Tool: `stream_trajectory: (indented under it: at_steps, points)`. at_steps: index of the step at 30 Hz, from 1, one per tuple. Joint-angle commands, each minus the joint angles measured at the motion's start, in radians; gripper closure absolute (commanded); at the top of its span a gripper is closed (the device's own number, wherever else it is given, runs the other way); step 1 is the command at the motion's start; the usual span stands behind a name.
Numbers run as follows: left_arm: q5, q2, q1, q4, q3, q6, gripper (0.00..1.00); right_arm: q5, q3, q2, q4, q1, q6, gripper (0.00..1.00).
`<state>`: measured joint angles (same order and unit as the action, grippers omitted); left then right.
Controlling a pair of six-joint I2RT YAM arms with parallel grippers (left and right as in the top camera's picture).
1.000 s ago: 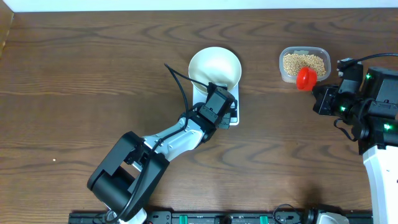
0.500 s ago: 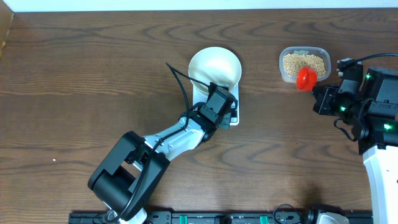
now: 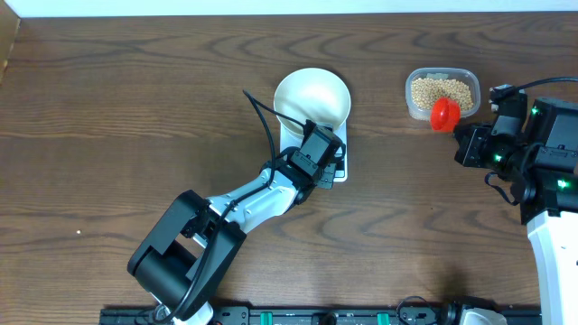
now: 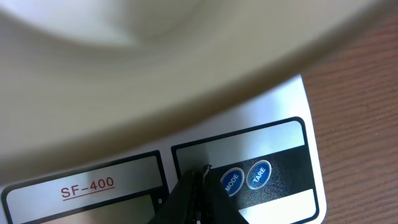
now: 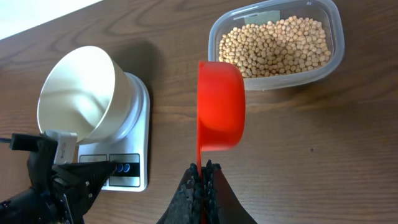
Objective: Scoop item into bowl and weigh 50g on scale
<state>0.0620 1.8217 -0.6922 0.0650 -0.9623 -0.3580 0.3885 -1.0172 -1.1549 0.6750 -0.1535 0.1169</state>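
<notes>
The white bowl [image 3: 312, 95] stands on the white scale [image 3: 342, 146]. My left gripper [image 3: 333, 169] is shut with nothing in it. Its tips [image 4: 200, 172] are at the scale's [image 4: 280, 112] black panel, just left of the blue MODE button [image 4: 231, 182]; the bowl's wall [image 4: 155, 50] fills the view above. My right gripper [image 5: 202, 168] is shut on the thin handle of a red scoop [image 5: 221, 106]. The scoop hangs tipped on its side and shows no beans, just in front of the clear tub [image 5: 336, 37] of beige beans [image 5: 273, 43]. The bowl [image 5: 78, 93] looks empty.
The tub [image 3: 411, 108] of beans [image 3: 441, 90] stands at the back right, with the red scoop [image 3: 443, 113] at its near edge. My left arm [image 3: 244, 203] stretches diagonally from the front edge to the scale. A blue TARE button [image 4: 259, 173] sits right of MODE.
</notes>
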Motion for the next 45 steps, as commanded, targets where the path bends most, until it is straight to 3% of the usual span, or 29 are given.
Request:
stream_trajectory:
  at_steps: [1, 21, 34, 38, 45]
  points:
    - [-0.008, 0.05, 0.002, 0.039, 0.025, 0.022, 0.93, -0.001, -0.017, 0.001, 0.003, -0.005, -0.018, 0.99]
    - [-0.009, 0.075, -0.01, 0.022, 0.021, 0.046, 0.93, -0.002, -0.017, 0.001, 0.009, -0.005, -0.027, 0.99]
    - [-0.009, -0.006, 0.063, 0.121, 0.019, 0.047, 0.93, -0.002, -0.017, 0.001, 0.002, -0.005, -0.029, 0.99]
    - [-0.009, -0.08, 0.074, 0.125, 0.01, 0.048, 0.93, -0.002, -0.017, 0.001, 0.002, -0.005, -0.029, 0.99]
    - [-0.009, -0.423, 0.075, 0.239, -0.002, 0.051, 0.93, -0.002, -0.017, 0.001, -0.007, -0.005, -0.029, 0.99]
